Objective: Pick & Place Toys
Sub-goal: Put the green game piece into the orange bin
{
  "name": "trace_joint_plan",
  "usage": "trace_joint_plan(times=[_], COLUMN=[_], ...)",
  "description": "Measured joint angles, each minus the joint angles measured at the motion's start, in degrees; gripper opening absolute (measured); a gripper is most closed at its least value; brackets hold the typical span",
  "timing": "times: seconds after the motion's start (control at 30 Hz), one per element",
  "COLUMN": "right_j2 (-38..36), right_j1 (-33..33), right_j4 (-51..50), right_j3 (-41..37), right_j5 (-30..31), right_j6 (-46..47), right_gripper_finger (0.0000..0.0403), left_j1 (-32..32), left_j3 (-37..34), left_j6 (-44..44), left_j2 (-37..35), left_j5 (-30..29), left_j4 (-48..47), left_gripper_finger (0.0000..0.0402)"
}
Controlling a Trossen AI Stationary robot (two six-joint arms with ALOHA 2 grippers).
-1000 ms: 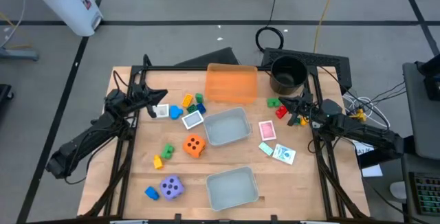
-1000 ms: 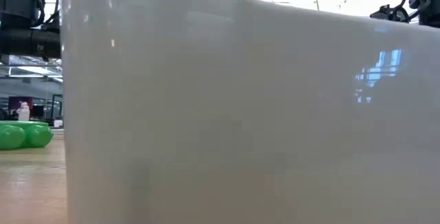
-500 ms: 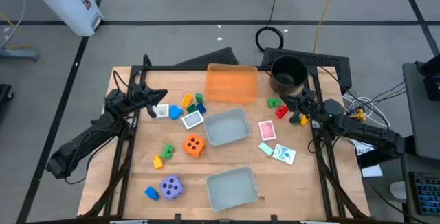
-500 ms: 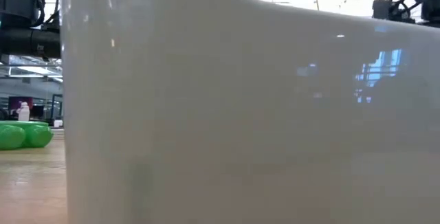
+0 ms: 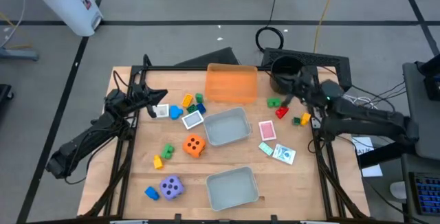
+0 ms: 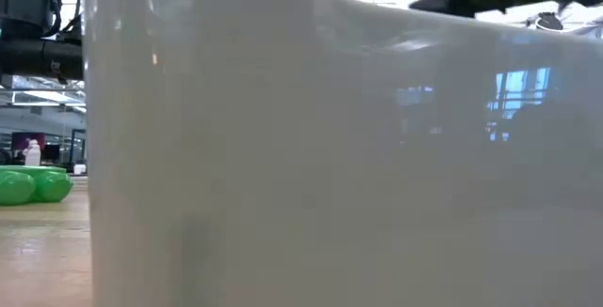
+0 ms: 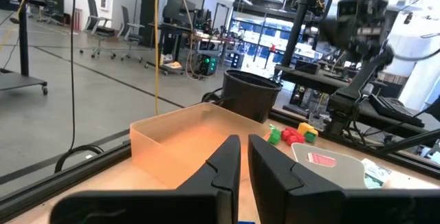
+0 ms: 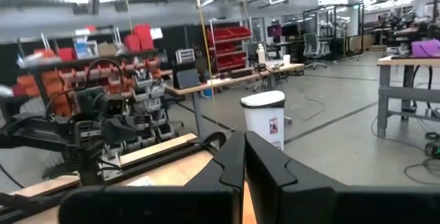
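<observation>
Toys lie scattered on the wooden table (image 5: 137,176): an orange die (image 5: 194,145), a purple die (image 5: 171,187), a cluster of coloured bricks (image 5: 192,103), red and green bricks (image 5: 276,106), a yellow brick (image 5: 300,119), and pink (image 5: 267,130) and teal-white cards (image 5: 278,152). My right gripper (image 5: 294,92) (image 8: 245,157) hangs shut and raised above the red and green bricks, beside the pot, holding nothing. At the table's left side my left gripper (image 5: 162,95) (image 7: 244,157) waits shut, level and empty, pointing toward the orange tray.
An orange tray (image 5: 232,83) stands at the far middle, with a black pot (image 5: 287,73) at the far right. Two clear grey trays (image 5: 225,126) (image 5: 232,187) sit at the centre and the near middle. A pale tray wall (image 6: 330,156) fills most of the low view.
My right gripper has risen from low beside the red and green bricks and gone toward the far edge, nearer the pot, tipping slightly upward. It has stayed shut. The toys have not moved.
</observation>
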Motion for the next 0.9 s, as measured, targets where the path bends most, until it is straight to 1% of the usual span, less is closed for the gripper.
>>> trace_joint_plan(times=[0.1, 0.17, 0.33, 0.5, 0.9], right_j2=[8.66, 13.16, 19.56, 21.77, 22.09], right_j1=[0.02, 0.01, 0.02, 0.02, 0.00], right_j4=[-0.30, -0.14, 3.11, 3.28, 4.87], right_j3=[5.80, 8.33, 9.25, 9.20, 9.20], right_j5=[-0.30, -0.28, -0.39, -0.44, -0.33], right_j6=[0.18, 2.42, 8.86, 11.21, 10.10], right_gripper_finger=[0.0009, 0.0009, 0.0009, 0.0009, 0.0009], left_j1=[0.00, 0.00, 0.00, 0.00, 0.00], left_j3=[0.00, 0.00, -0.02, 0.00, -0.02], left_j6=[0.00, 0.00, 0.00, 0.00, 0.00], left_j2=[0.00, 0.00, 0.00, 0.00, 0.00], left_j5=[-0.04, -0.02, -0.02, -0.04, -0.02], left_j4=[0.00, 0.04, 0.02, 0.02, 0.02], left_gripper_finger=[0.0035, 0.0035, 0.0035, 0.0035, 0.0035])
